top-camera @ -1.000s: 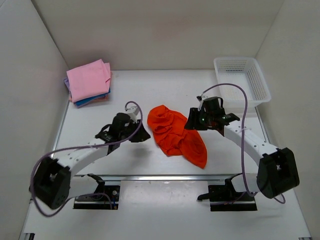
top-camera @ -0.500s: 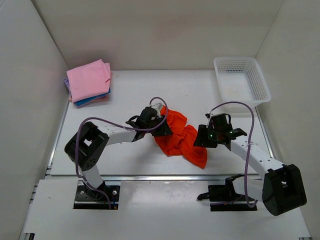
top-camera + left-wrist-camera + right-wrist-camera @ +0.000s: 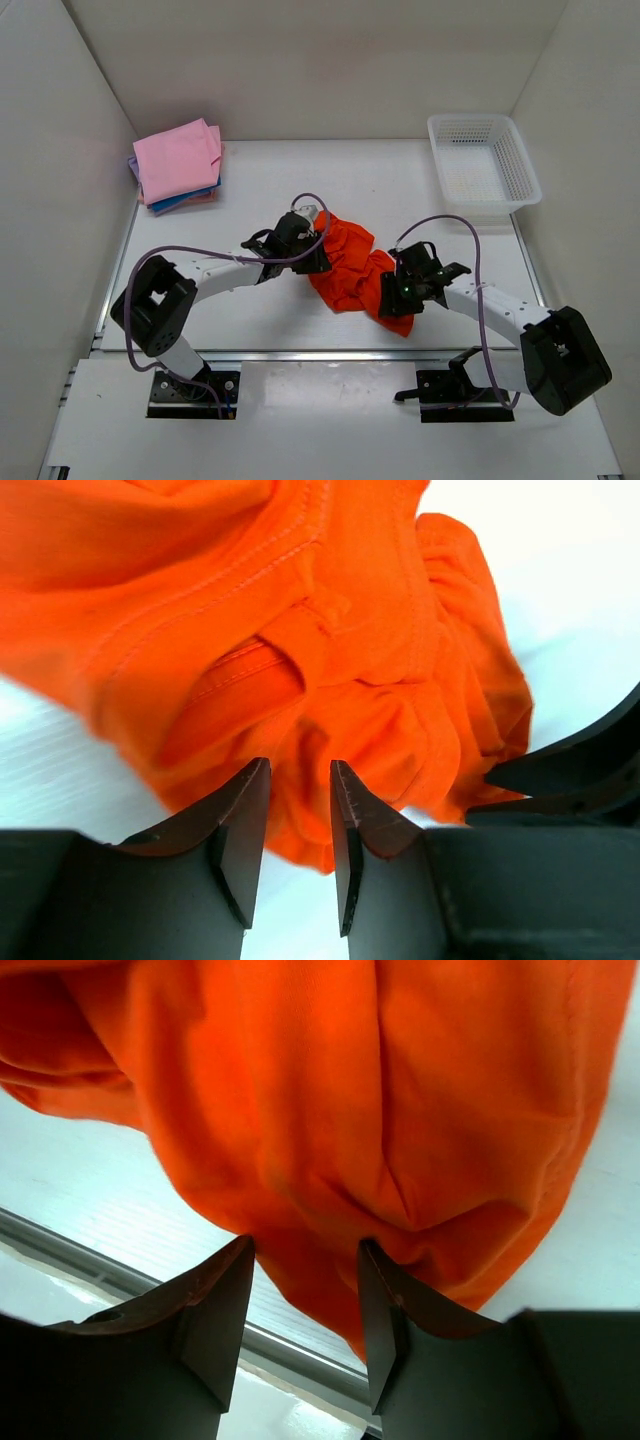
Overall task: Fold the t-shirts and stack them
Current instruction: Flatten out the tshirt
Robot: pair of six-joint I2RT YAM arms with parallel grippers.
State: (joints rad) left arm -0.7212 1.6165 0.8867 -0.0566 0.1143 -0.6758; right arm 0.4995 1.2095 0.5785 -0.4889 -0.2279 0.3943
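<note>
1. Left pincer (image 3: 312, 258): it sits at the left edge of the orange t-shirt (image 3: 350, 270). In the left wrist view its fingers (image 3: 245, 815) stand part open with a gap between them. A bunched fold of the orange cloth fills the upper part of that gap, but the pincer is not clenched on the shirt. The rest of the garment spreads ahead of the fingertips and off to their right.

2. Right pincer (image 3: 392, 300): it sits at the opposite, nearer end of the same shirt. In the right wrist view its fingers (image 3: 385, 1300) stand clearly apart, in the released state. They straddle a rounded lobe of cloth that hangs down between them. The bare table (image 3: 250, 190) shows to the left of this pincer and below it.

3. The shirt lies crumpled on the table between the two pincers.

4. Folded t-shirts: the stack, with the pink t-shirt (image 3: 178, 158) on top, lies well beyond the left pincer, to its far left.

5. The white basket (image 3: 520, 165) stands well beyond the right pincer, to its right.
</note>
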